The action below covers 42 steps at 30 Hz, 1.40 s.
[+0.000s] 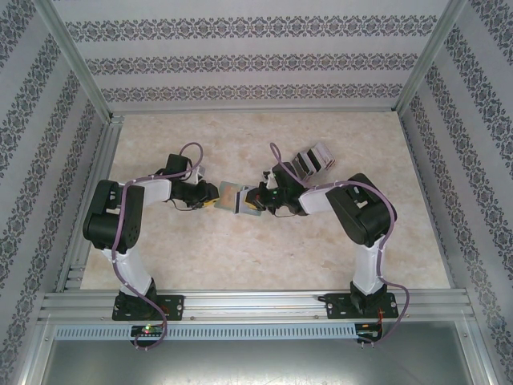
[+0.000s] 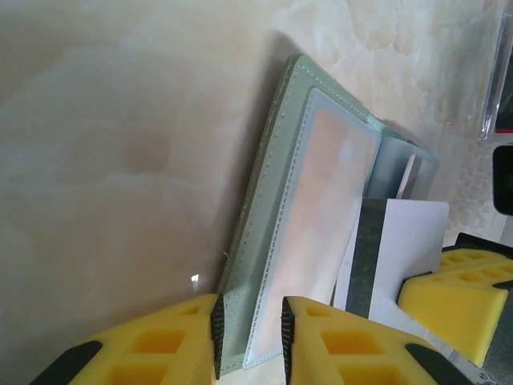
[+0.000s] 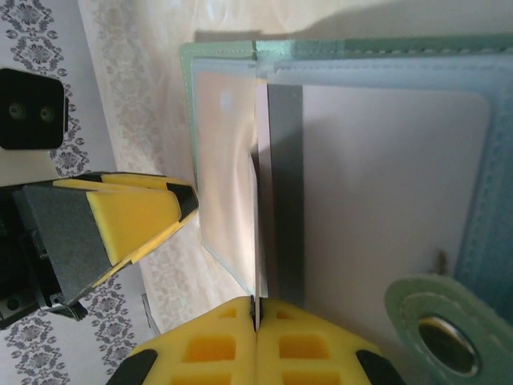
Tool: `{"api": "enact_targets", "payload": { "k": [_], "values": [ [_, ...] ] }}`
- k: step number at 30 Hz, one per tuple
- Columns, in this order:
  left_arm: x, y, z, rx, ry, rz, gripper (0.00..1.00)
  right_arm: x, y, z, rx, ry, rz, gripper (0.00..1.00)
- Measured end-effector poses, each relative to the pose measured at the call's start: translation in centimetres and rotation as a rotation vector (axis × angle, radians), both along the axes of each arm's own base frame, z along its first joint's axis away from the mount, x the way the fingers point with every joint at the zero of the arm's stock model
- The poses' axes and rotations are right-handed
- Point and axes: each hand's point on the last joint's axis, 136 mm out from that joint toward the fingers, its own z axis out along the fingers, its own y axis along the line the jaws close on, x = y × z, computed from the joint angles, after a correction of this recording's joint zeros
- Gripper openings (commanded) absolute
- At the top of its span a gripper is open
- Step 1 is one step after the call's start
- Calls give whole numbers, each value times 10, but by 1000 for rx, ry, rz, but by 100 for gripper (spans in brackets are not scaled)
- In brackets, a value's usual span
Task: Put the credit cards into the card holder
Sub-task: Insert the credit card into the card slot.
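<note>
The card holder (image 1: 231,196) is held open near the middle of the table (image 1: 200,265), between the two grippers. The left gripper (image 2: 250,341) is part open around the edge of the sage-green flap, with one yellow finger set on the outer side and the other on the clear window pocket. The right gripper (image 3: 256,321) is pressed shut on the edge of a credit card (image 3: 377,184), a pale one with a grey stripe along one side. This card stands on edge over the holder, while another lies flat against the greyish inside, its striped edge beside the window pocket; whether it sits inside a slot cannot be told. The snap tab (image 3: 445,337) is seen just beside the right fingers. A grey slotted rack (image 1: 314,159) is found right of the middle of the table, toward the back, just behind the right gripper.
</note>
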Motion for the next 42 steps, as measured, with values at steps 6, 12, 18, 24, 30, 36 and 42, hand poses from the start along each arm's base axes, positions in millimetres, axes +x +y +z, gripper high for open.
{"api": "enact_targets", "payload": {
  "k": [6,12,18,24,30,36,42],
  "values": [
    [-1,-2,-1,-2,1,-3,28,4,-4,0,8,5,-21,5],
    [-1,-2,0,-3,1,-1,28,7,-8,-10,8,17,-26,5],
    [-2,-2,-2,-3,5,2,28,7,-8,-9,13,14,-22,5],
    [-3,-2,-3,-7,6,8,28,12,-6,-8,11,8,-20,5],
    [-3,-2,-3,-8,7,9,28,17,-7,-8,2,1,-23,5],
    [-4,-4,-4,-8,6,4,27,22,-10,-8,-14,-15,-17,5],
    [-3,-4,-3,-9,6,6,27,30,-7,-1,-36,-47,14,5]
  ]
}}
